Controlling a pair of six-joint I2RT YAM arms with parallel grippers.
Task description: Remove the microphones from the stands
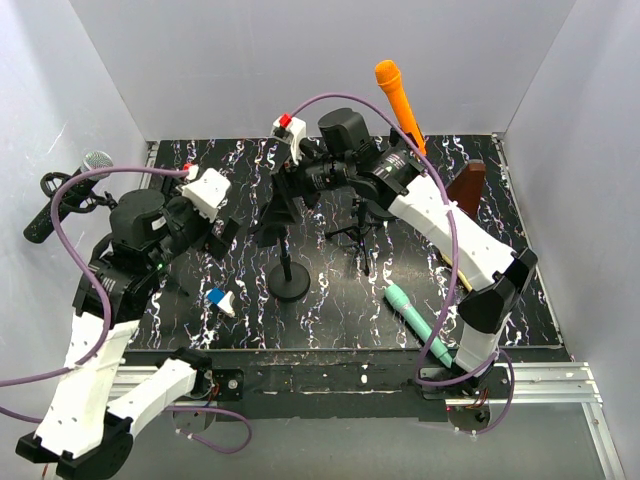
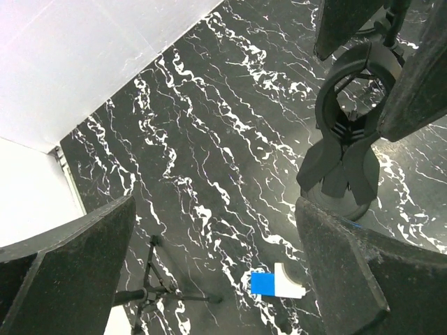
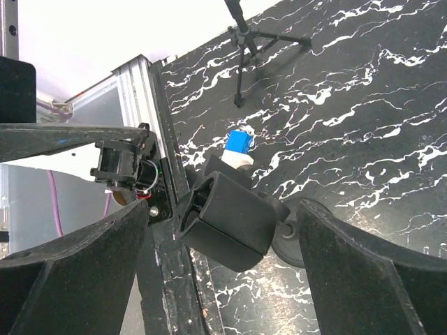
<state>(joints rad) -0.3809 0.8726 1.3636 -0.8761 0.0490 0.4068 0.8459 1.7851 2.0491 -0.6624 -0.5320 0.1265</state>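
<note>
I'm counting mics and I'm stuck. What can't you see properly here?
Top view: orange mic's lower end, behind right arm.
Top view: grey mic's stand, under left arm.
Left wrist: tripod, cut by bottom edge.
Right wrist: round base, partly behind the gripper's right-hand finger.

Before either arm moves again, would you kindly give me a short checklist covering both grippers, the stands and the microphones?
1. Left gripper open and empty: ok.
2. Right gripper open, gripping nothing: ok.
3. Round-base stand upright: ok.
4. Its clip holds a microphone: not ok, it is empty.
5. Teal microphone lying on the table, apart from both grippers: ok.
6. Orange microphone seated in the tripod stand: cannot tell, the right arm hides its lower end.
</note>
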